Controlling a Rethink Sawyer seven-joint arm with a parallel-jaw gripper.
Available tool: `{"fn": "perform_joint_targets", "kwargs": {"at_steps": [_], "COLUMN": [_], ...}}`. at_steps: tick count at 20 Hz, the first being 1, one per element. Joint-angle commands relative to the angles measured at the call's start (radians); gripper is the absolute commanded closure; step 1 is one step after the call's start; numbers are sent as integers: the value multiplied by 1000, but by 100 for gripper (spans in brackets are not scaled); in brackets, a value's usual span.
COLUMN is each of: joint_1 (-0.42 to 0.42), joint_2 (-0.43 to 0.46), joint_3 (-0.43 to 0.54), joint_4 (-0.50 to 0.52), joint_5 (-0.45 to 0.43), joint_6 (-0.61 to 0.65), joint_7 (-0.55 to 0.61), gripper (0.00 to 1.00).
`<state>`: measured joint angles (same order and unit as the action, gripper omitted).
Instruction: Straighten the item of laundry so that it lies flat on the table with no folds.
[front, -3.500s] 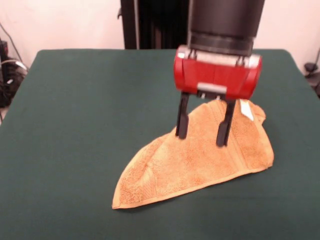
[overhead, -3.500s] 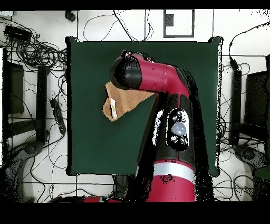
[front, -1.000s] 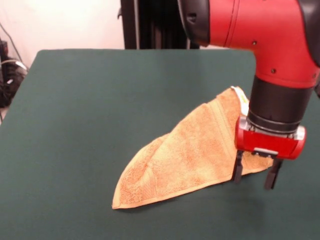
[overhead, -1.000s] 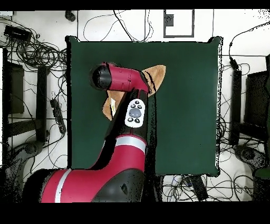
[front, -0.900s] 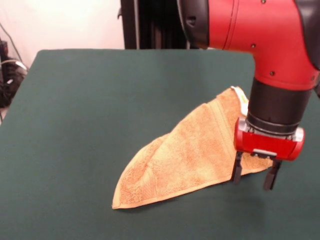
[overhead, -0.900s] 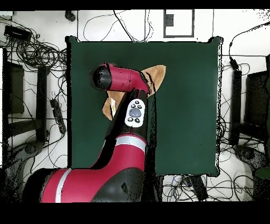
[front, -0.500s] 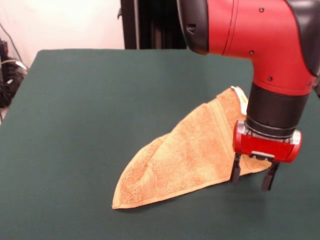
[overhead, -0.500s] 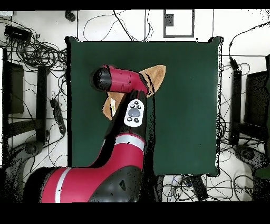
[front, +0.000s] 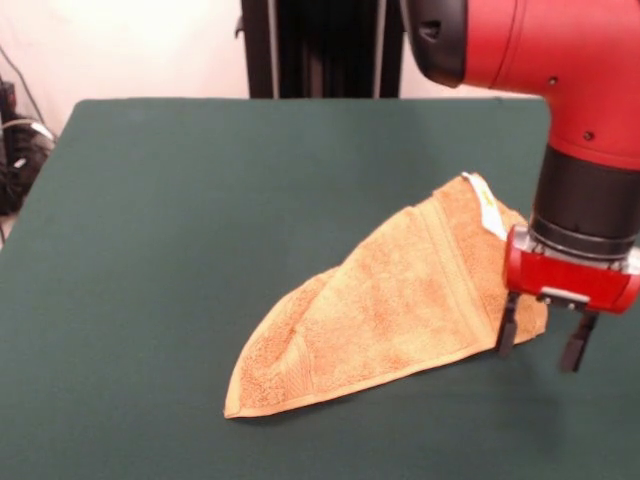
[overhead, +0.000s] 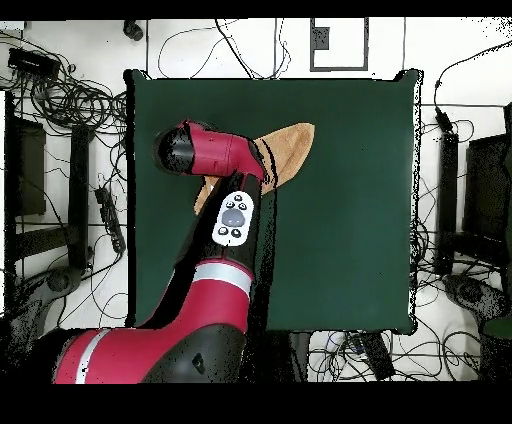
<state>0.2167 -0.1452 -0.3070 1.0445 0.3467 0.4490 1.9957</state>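
Front view shows the gripper (front: 540, 345) with its two dark fingers spread apart and holding nothing, tips low over the table (front: 180, 200) at the towel (front: 390, 310)'s blunt corner. One finger stands at or just over the towel's hemmed edge; the other hangs over bare green felt just beyond the towel. Whether the tips touch the felt I cannot tell. The main risk, as I judge it, is a bad pinch: closing from this spot could catch both folded layers together, so a pull would drag the whole towel instead of opening the fold, or the fingers could close on nothing because so little cloth lies between them. Pressing down harder could also scrape the felt and bunch the hem. The towel lies folded into a long wedge, its narrow tip pointing away from the gripper and its small white label (front: 487, 208) on the edge nearest the arm (front: 560, 90), above the gripper's red body. In the overhead view the arm covers most of the towel (overhead: 295, 140), leaving only its pointed end and a sliver by the wrist showing.
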Motion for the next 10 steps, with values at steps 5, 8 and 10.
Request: {"fn": "perform_joint_targets", "kwargs": {"at_steps": [5,8,10], "joint_1": [54,44,48], "joint_2": [-11,-29,-47], "joint_3": [66,109,118], "joint_4": [120,178,211], "joint_5": [78,67,64], "joint_6": [-26,-76,-93], "joint_7": [319,298,303], "gripper": [0,0,0]}}
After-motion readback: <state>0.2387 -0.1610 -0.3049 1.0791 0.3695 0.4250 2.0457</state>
